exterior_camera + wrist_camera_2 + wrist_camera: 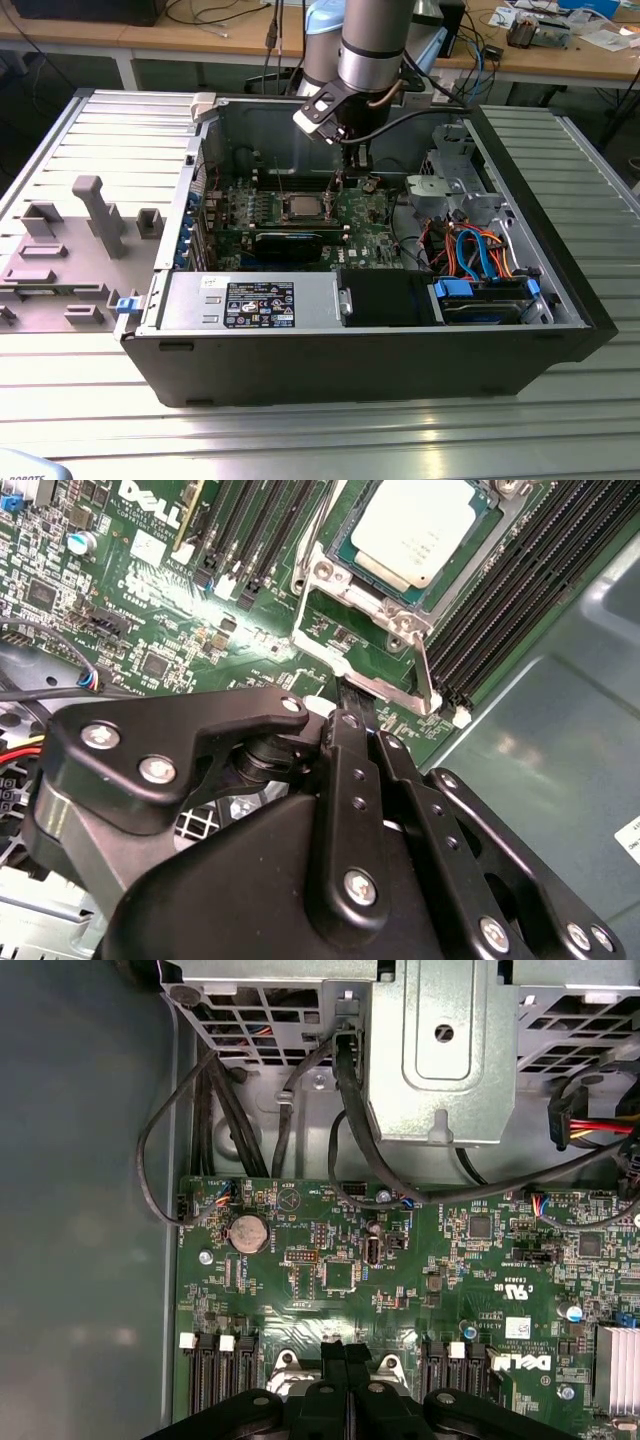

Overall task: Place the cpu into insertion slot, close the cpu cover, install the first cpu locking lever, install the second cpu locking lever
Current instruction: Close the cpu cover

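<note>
Fingers (352, 765) near one cpu (420, 525)

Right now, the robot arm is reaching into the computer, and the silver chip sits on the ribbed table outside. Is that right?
No. The arm does reach into the computer, but the cpu sits in the insertion slot on the green motherboard, as the second wrist view shows.

The end effector (362, 718) (closed) hovers near the seated cpu (420, 528).

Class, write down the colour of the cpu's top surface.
Pale silver-grey metal; the cpu shows best in the second wrist view.
</note>
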You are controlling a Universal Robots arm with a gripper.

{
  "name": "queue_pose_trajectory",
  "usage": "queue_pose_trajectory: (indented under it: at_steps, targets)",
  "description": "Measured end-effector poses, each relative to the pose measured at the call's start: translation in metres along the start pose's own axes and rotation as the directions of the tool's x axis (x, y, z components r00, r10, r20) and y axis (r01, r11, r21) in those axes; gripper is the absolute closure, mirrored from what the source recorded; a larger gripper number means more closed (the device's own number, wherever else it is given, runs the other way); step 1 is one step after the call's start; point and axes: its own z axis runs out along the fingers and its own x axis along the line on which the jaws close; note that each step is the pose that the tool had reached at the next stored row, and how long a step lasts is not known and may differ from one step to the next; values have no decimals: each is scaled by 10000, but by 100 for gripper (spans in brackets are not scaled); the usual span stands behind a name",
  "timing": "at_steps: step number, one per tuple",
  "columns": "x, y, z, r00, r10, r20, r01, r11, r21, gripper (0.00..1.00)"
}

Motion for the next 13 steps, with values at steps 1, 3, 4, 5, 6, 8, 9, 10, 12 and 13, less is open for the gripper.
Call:
queue_pose_trajectory:
  at_steps: [1,3,4,5,6,8,9,10,12,13]
  targets:
    - [0,-1,0,10000,-1,-1,1,10000,0,89]
    - [1,-15,0,10000,-1,0,1,10000,0,89]
    - [1,-15,0,10000,-1,1,1,10000,1,89]
    - [1,-16,0,10000,0,0,0,10000,0,89]
    - [1,-18,1,10000,1,0,-1,10000,0,89]
    - [1,-22,1,10000,1,-1,-1,10000,0,89]
    - [1,-24,0,10000,0,0,0,10000,0,89]
    - [1,-26,1,10000,0,-1,0,10000,0,89]
    - [1,-34,1,10000,0,-1,0,10000,0,89]
    - [1,-38,1,10000,-1,-1,1,10000,0,89]
